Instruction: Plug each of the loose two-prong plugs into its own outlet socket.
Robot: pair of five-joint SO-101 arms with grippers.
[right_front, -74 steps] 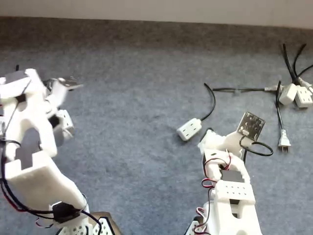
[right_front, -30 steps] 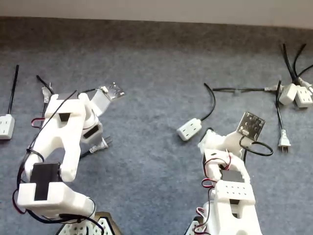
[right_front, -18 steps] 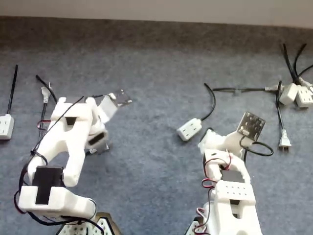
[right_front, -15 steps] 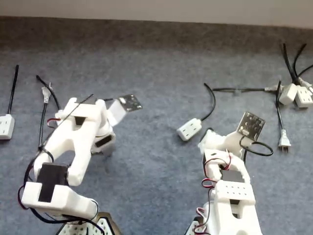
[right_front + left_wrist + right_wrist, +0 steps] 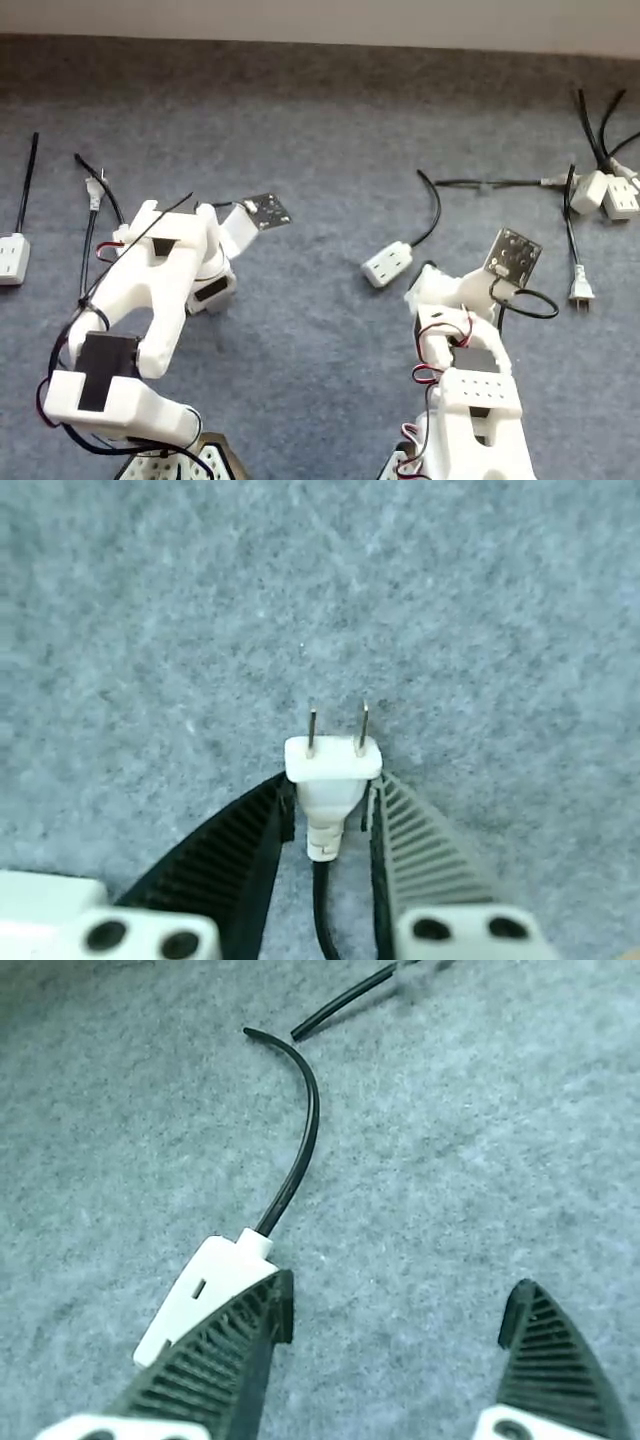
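**Grey carpet, soft even light**

A grey carpet (image 5: 320, 150) with a short, felted pile covers the whole working surface. It is a mottled blue-grey, and the wrist views show small lighter flecks in it up close. Toward 12 o'clock in the high view its tone darkens into a band that runs the full width. Beyond that band, at the very 12 o'clock edge, lies a pale strip (image 5: 320, 18), off-white and plain — whether it is a wall or bare floor cannot be told. The light is soft and even — shadows on the pile are faint and stay close to whatever casts them.
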